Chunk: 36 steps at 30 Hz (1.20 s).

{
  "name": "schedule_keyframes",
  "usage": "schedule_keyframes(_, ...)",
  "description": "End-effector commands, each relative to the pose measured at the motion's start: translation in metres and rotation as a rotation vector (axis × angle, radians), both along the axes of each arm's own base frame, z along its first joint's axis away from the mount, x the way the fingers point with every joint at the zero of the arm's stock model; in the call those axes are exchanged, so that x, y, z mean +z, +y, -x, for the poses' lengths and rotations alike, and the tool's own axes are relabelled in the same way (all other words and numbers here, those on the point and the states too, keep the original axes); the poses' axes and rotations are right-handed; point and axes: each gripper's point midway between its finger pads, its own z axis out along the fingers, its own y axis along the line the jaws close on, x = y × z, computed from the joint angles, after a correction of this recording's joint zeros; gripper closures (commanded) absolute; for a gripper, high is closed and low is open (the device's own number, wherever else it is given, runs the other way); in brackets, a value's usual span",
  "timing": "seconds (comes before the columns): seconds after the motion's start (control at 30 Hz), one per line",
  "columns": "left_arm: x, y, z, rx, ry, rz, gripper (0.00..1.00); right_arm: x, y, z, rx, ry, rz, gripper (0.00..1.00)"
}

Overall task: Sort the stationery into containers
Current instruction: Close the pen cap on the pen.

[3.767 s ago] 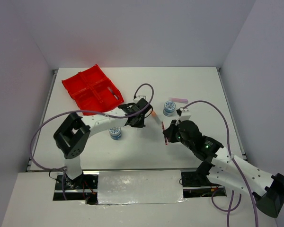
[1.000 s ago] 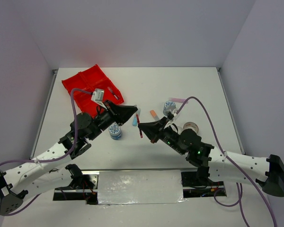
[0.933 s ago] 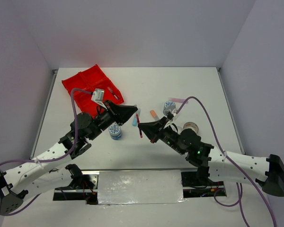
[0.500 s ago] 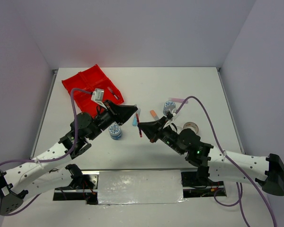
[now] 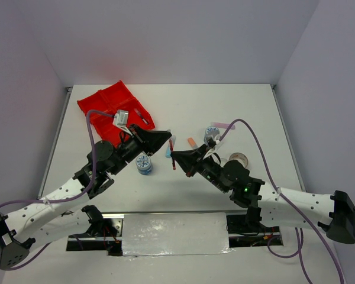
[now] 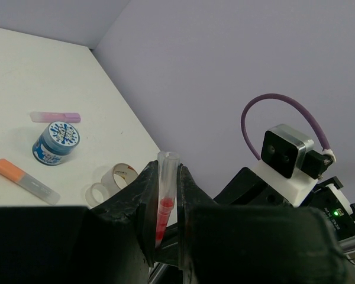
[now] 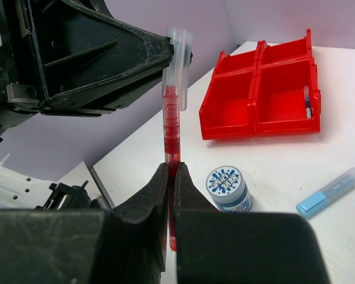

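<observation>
Top view: over the bench (image 5: 254, 106), I hold the red pen (image 5: 173, 148) between both arms, seemingly a handover to the left arm, since the red tray (image 5: 106, 102) lies behind the left fingers (image 5: 161, 136). Left wrist: left fingers clamped on the pen. Right wrist: right fingers (image 7: 148, 201) shut on its barrel below the clear cap (image 7: 178, 59).

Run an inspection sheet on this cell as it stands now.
Surface: white table.
Job's things: red tray far left, second pen inside; red pen held off the table; tub, second tub, tape ring, light-blue stick, orange-tipped stick, pink stick loose on the table.
Clutter: nothing seen.
Grippers: left gripper and right gripper both shut on the red pen, left at the capped end, right about mid-barrel.
Cables: left cable and right cable, purple, loop off the wrists.
Surroundings: plain pale walls on three sides.
</observation>
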Motion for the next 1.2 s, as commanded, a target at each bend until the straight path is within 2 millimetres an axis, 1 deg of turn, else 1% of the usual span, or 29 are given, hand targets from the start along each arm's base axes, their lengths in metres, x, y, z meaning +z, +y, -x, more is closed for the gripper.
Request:
schedule_keyframes(0.0,0.014,-0.004,0.011,-0.054,-0.021,0.042,1.0,0.056,-0.008,-0.004,-0.041,-0.075,-0.151,1.0)
schedule_keyframes(0.17,0.008,-0.007,0.01,-0.061,0.004,0.015,1.0,0.062,-0.007,-0.004,-0.042,-0.123,-0.128,1.0)
schedule_keyframes(0.27,0.001,-0.008,0.007,-0.054,0.027,-0.022,1.0,0.064,-0.01,-0.005,-0.057,-0.156,-0.117,1.0)
schedule_keyframes(0.5,-0.005,-0.009,0.004,-0.045,0.063,-0.077,1.0,0.069,-0.015,-0.004,-0.065,-0.236,-0.119,1.0)
schedule_keyframes(0.67,-0.009,-0.013,0.003,-0.056,0.061,-0.087,0.99,0.076,-0.016,-0.006,-0.082,-0.24,-0.138,1.0)
schedule_keyframes(0.7,-0.009,-0.013,0.002,-0.056,0.058,-0.088,0.97,0.079,-0.016,-0.006,-0.084,-0.241,-0.142,1.0)
schedule_keyframes(0.73,-0.01,-0.013,0.002,-0.055,0.053,-0.094,0.93,0.079,-0.016,-0.007,-0.087,-0.235,-0.143,1.0)
schedule_keyframes(0.77,-0.01,-0.013,0.002,-0.055,0.053,-0.094,0.93,0.079,-0.016,-0.007,-0.089,-0.234,-0.143,1.0)
schedule_keyframes(0.8,-0.009,-0.013,0.002,-0.054,0.047,-0.092,0.86,0.08,-0.016,-0.007,-0.088,-0.231,-0.144,1.0)
schedule_keyframes(0.83,-0.009,-0.013,0.002,-0.053,0.039,-0.097,0.83,0.079,-0.015,-0.008,-0.087,-0.232,-0.138,1.0)
schedule_keyframes(0.87,-0.008,-0.014,0.004,-0.067,0.029,-0.1,0.82,0.079,-0.014,-0.006,-0.079,-0.233,-0.137,1.0)
schedule_keyframes(0.97,-0.002,-0.014,0.005,-0.074,0.003,-0.121,0.82,0.079,-0.011,-0.002,-0.048,-0.244,-0.131,1.0)
schedule_keyframes(1.03,0.002,-0.014,0.007,-0.08,-0.03,-0.125,0.78,0.079,-0.01,-0.001,-0.041,-0.242,-0.125,1.0)
schedule_keyframes(1.07,0.008,-0.014,0.009,-0.086,-0.05,-0.113,0.76,0.078,-0.01,-0.001,-0.04,-0.24,-0.121,1.0)
schedule_keyframes(1.1,0.009,-0.013,0.01,-0.086,-0.068,-0.114,0.7,0.078,-0.01,-0.001,-0.041,-0.239,-0.123,1.0)
schedule_keyframes(1.17,0.012,-0.012,0.012,-0.088,-0.083,-0.114,0.65,0.076,-0.011,-0.001,-0.041,-0.239,-0.122,1.0)
